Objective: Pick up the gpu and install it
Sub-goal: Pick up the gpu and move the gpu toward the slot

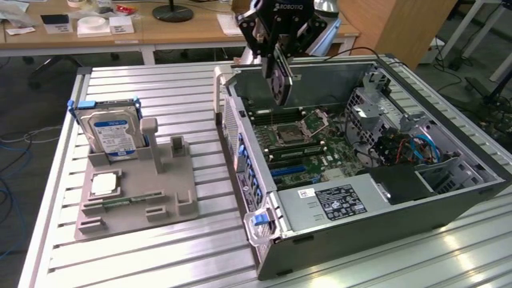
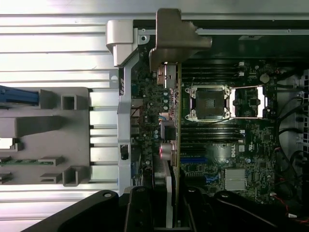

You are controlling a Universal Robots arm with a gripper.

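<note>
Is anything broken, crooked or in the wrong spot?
Nothing looks broken or spilled. Only the card is out of place: the hand holds it on edge above the open computer, not plugged in.

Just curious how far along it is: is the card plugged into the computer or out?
Out. The gripper holds the gpu on edge above the open computer case, its lower edge clear of the motherboard.

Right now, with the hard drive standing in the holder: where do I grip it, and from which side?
Take the hard drive by its upper half, straight down from above, pinching its two broad faces. It stands upright on edge; the holder hides its foot and blue rails run down its narrow sides, so the faces up top look free.
</note>
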